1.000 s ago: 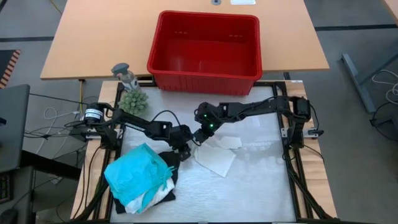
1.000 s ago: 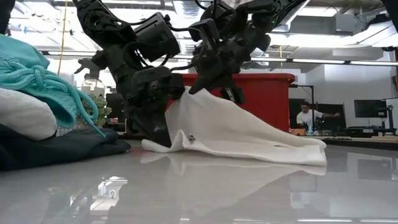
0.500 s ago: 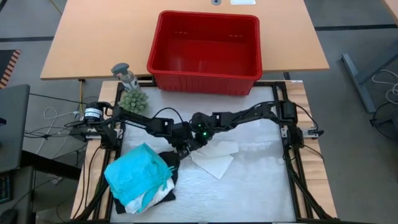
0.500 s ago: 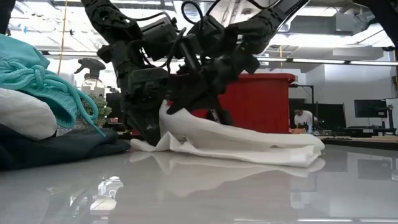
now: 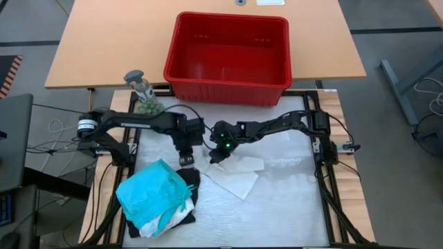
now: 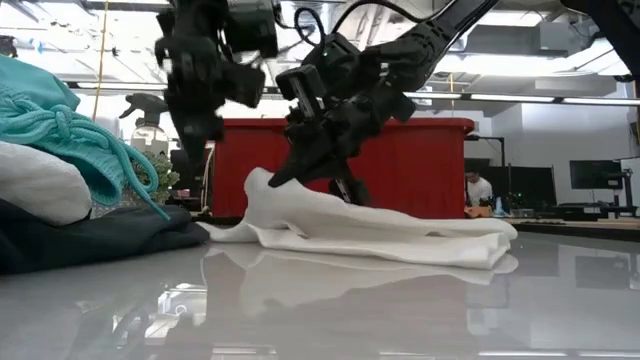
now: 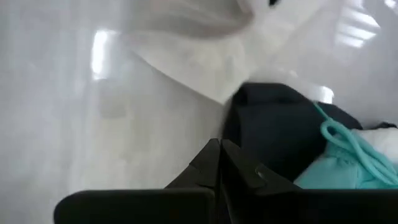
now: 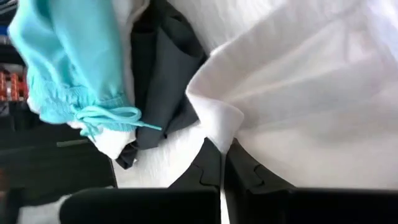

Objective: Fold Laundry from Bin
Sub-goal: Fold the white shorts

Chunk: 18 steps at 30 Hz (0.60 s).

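On table's left front corner, stacked pile [image 5: 154, 199] of teal, black and white laundry. Mid-table, white cloth [image 5: 234, 176] half folded, right gripper [image 5: 214, 156] pinching its edge. Left gripper [image 5: 185, 160] pressed together, empty, just above. Bin [image 5: 228, 52] looked empty; probably last piece.

No writing, label, brand mark, number or sign can be read in any of the views. The monitors at the right of the low view are too small and dark for anything on them to be made out.
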Tool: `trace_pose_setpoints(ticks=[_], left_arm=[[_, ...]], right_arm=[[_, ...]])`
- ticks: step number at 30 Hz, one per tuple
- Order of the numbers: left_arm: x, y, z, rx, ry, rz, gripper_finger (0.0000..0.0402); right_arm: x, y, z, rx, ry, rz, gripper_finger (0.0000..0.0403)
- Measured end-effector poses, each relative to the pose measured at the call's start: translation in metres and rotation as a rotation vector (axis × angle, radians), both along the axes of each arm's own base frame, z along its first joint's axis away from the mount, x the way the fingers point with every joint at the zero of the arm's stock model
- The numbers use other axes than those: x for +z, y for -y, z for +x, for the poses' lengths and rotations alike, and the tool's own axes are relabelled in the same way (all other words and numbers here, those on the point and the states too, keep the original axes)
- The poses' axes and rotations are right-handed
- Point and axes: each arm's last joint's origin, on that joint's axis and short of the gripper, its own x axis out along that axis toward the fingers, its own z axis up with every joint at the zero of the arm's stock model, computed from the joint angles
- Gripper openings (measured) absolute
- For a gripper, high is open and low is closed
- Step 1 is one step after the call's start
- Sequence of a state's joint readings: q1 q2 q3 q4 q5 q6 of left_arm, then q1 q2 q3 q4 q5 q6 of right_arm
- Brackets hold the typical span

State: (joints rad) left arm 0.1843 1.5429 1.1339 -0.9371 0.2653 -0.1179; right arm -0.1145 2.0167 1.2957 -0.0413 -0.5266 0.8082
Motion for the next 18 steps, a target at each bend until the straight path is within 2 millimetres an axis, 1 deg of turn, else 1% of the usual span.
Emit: trace_pose_setpoints(ticks=[2,4,7,11,14,18], left_arm=[[0.015,-0.002,-0.003,0.014,0.028,0.047,0.0000],[0.029,-0.004,-0.005,0.029,0.095,0.096,0.0000],[0.041,-0.005,-0.006,0.065,0.178,0.162,0.0000],[0.045,-0.007,-0.003,0.118,0.224,0.191,0.0000],[0.042,-0.007,-0.001,0.123,0.213,0.188,0.0000],[0.042,-0.008,-0.001,0.134,0.212,0.217,0.0000]], right_arm=[[0.000,-0.001,0.000,0.025,0.019,-0.027,0.0023],[0.000,-0.001,0.000,0.026,0.023,-0.050,0.0024],[-0.001,0.000,0.001,0.014,0.036,-0.091,0.0035],[0.004,0.001,0.005,0.017,0.109,-0.128,0.0062],[0.007,0.002,0.008,0.038,0.174,-0.168,0.0083],[0.010,0.001,0.009,0.062,0.216,-0.186,0.0129]])
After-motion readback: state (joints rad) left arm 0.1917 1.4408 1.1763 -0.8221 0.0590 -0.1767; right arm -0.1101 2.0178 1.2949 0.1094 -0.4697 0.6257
